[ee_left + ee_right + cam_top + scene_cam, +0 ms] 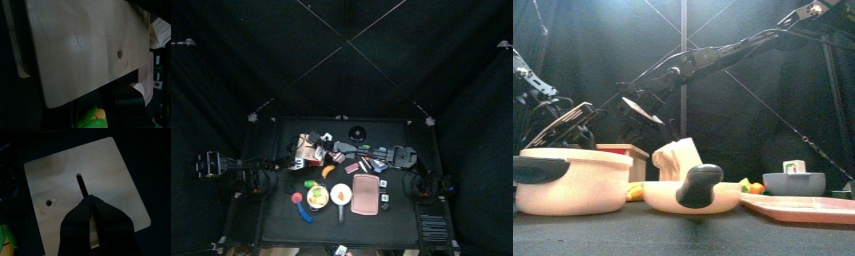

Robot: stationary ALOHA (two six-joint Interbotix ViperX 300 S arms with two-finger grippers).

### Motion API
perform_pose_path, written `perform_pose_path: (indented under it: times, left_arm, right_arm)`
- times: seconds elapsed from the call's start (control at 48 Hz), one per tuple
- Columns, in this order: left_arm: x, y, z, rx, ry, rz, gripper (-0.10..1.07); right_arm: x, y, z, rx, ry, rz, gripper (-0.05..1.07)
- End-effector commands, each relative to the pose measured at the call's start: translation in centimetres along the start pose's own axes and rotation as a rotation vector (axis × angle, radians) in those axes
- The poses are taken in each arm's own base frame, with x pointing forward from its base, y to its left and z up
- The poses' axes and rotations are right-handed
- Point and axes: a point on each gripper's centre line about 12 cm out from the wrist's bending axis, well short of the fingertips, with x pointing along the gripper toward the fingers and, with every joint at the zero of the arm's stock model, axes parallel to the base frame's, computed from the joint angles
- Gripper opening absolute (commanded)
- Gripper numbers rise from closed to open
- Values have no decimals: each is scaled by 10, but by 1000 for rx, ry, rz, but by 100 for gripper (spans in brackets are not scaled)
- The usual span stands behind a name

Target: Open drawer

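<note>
The drawer [309, 150] is a pale wooden box at the table's back left, crowded by other things. In the front view it [631, 157] peeks out behind a white pot. One flat wooden face [80, 45] with a small hole fills the left wrist view from very close, and one of the left gripper's own fingers shows at the lower right there. The right arm reaches across the table. Its gripper [81, 178] is shut, with the thin closed tips lying against the same pale face [117, 183] beside the hole.
A white pot [567, 180], a white pan with a dark handle [694, 185], a grey bowl [794, 183] and a flat pink board [800, 207] line the table's front. A yellow plate [341, 195] lies beside the pan. Small items crowd the table's back.
</note>
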Motion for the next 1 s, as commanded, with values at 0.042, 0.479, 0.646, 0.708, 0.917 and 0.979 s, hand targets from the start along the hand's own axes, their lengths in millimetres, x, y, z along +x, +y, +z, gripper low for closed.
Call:
perform_pose_path:
  times: [0.042, 0.479, 0.646, 0.708, 0.917, 0.979]
  left_arm:
    - [-1, -7, -5, 0, 13, -21, 63]
    - [-9, -10, -39, -1, 108, -46, 63]
    - [-16, -18, -52, 0, 147, -84, 63]
    - [-18, -19, -55, -2, 157, -93, 63]
    - [-23, -22, -66, -19, 193, -104, 63]
    - [-24, -23, -70, -21, 205, -110, 63]
  right_arm:
    - [-7, -7, 4, 9, 8, -14, 31]
    - [-7, -8, 3, 4, 28, -23, 31]
    - [-8, -11, 3, 6, 35, -30, 31]
    - [-8, -12, 3, 7, 35, -31, 31]
    - [-7, -12, 2, 6, 37, -31, 31]
    - [-8, -13, 3, 7, 35, -32, 31]
